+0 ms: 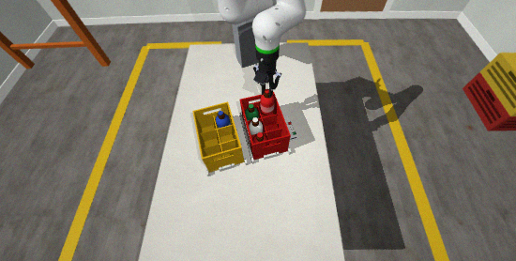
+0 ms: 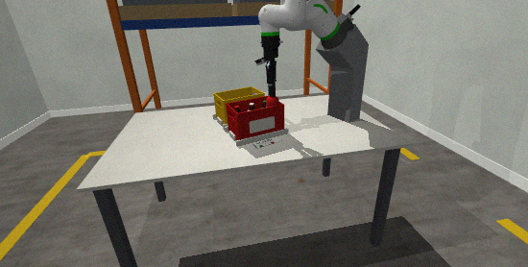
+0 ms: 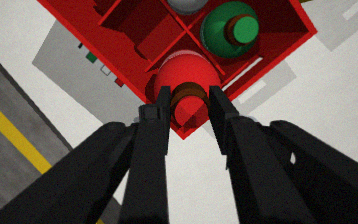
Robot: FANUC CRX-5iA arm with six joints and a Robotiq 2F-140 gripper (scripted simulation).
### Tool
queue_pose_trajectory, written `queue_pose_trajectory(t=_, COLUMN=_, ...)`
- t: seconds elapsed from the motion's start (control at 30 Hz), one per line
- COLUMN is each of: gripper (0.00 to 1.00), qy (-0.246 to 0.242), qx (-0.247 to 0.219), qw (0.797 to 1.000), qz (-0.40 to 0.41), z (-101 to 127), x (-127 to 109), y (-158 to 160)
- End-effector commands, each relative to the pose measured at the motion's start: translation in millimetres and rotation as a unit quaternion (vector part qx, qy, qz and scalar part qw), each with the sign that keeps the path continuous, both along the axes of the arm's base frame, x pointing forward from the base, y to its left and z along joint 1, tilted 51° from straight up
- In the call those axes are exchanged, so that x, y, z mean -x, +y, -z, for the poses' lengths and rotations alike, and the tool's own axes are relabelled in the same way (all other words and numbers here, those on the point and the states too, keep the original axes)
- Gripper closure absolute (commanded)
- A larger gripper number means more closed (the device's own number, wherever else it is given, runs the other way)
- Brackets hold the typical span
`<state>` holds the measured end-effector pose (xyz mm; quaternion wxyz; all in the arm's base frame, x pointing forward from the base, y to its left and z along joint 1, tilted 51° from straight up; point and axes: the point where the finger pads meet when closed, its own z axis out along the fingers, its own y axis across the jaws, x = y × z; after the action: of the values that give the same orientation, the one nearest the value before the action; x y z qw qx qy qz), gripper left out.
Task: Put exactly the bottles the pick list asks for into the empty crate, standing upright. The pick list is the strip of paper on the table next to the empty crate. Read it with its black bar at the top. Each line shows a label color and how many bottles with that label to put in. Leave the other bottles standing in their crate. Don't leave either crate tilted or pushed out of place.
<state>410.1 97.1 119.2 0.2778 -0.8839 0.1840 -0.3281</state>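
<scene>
My gripper is shut on the neck of a large red bottle. The bottle is upright in the far right corner compartment of the red crate, its top above the rim. That crate also holds a green bottle, a white bottle and a bottle with a red cap. A blue bottle stands in the yellow crate. The pick list shows green, white and red marks; its counts are unreadable.
The two crates stand close side by side on the white table. The pick list lies at the red crate's outer side. The robot's grey pedestal is behind the crates. Stacked crates stand off at the right.
</scene>
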Motion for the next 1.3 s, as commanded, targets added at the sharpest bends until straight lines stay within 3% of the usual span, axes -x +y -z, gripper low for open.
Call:
queue_pose_trajectory(t=0.0, gripper=0.90, qy=-0.003, qx=0.001, qw=1.000, qz=0.003, z=2, x=-2, y=1)
queue_pose_trajectory(t=1.27, gripper=0.90, qy=-0.003, qx=0.001, qw=1.000, qz=0.003, z=23, x=-26, y=13)
